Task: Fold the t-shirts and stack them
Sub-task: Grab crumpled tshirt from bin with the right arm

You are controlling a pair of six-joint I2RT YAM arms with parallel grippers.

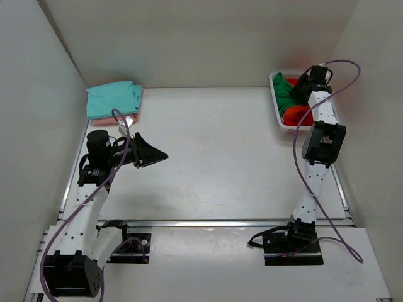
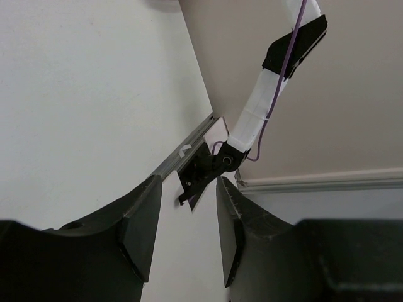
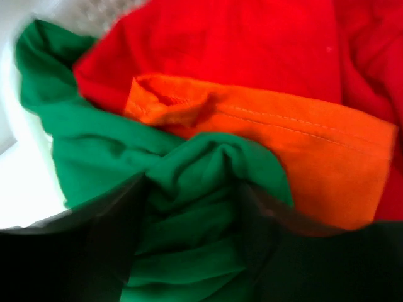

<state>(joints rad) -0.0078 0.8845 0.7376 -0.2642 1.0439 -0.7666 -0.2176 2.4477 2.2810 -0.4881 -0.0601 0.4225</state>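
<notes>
The left gripper hangs over the table towards 9 o'clock. Its jaws are spread moderately wide with nothing between them. The left wrist view shows the same gap in the left gripper, with bare tabletop and the right arm beyond it.

The right gripper reaches down into the basket at 2 o'clock on the table. In the right wrist view the right gripper has a fold of the green shirt bunched between its fingers. The wrinkles run into the gap, so it seems to be pinching that cloth, though the fingers are blurred.

The orange shirt lies at 2 o'clock from the bunch and touches it. The red shirt fills the basket at 12 o'clock behind both.

From above, the green shirt sits along the left side of the basket and the red shirt shows at the far end.

The teal shirt lies folded flat at 10 o'clock on the table, well apart from both grippers.
</notes>
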